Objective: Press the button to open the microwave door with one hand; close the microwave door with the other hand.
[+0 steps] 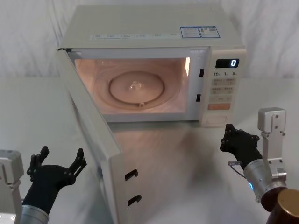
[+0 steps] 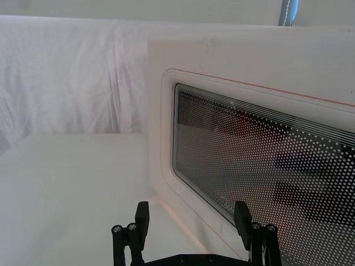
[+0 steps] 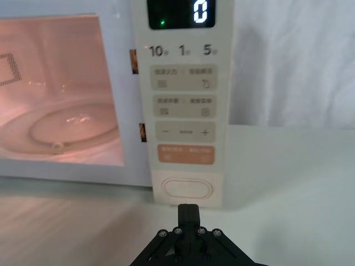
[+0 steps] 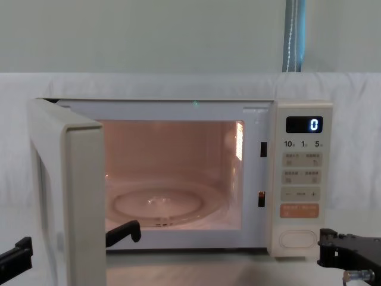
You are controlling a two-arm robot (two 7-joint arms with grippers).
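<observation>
With the microwave door (image 1: 91, 140) swung wide, left gripper (image 1: 57, 164) beside its outer face with fingers apart, right gripper (image 1: 236, 140) pinched together near the button (image 3: 187, 188), a spread finger risks snagging the door edge.

I've got the microwave door (image 1: 88, 140) swung wide across the worktop (image 1: 187, 154), blocking my left gripper (image 1: 57, 161); bare surface lies between my right gripper (image 1: 227, 136) and the button (image 3: 187, 188).

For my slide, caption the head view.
Microwave door swung open; open left gripper outside it, shut right gripper near button.
</observation>
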